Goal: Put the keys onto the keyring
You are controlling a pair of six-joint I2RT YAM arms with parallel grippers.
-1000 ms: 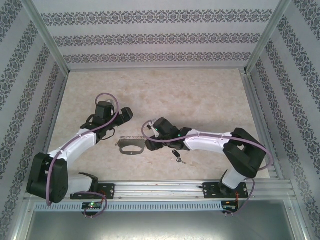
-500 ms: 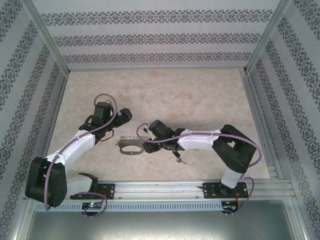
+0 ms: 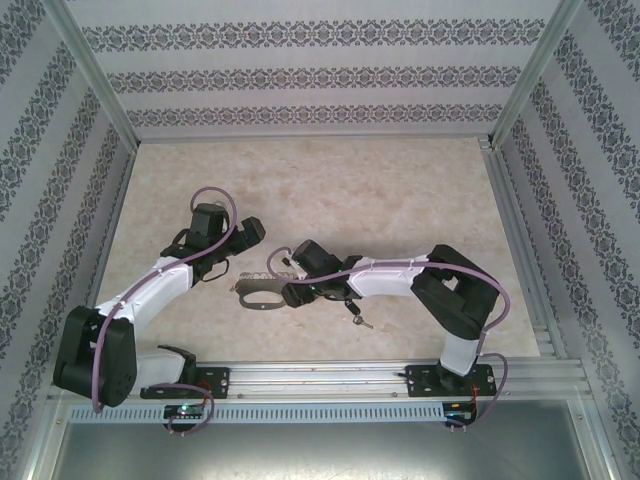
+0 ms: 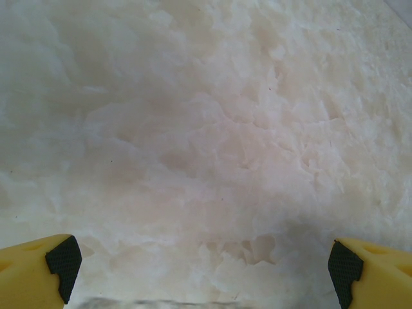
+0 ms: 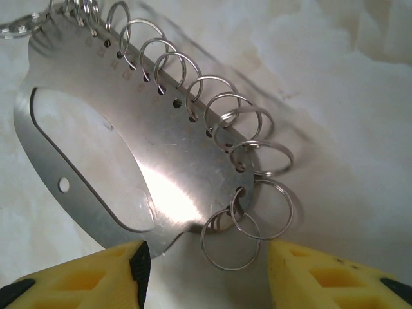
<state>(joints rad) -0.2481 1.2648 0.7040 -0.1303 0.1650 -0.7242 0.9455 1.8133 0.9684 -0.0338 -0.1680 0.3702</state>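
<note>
Half-open empty right gripper [image 5: 206, 270] straddling end of flat grey metal keyring [image 5: 161, 174], left gripper [image 4: 203, 264] fully spread, empty, small black-headed key [image 3: 352, 309] nearby

Soft, even light is washing over the pale surface [image 4: 206, 129]; glare is streaking the keyring [image 5: 168, 188], which is casting faint shadows.

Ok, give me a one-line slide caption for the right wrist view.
Open right gripper lined up on the end of the ring-edged keyring.
</note>
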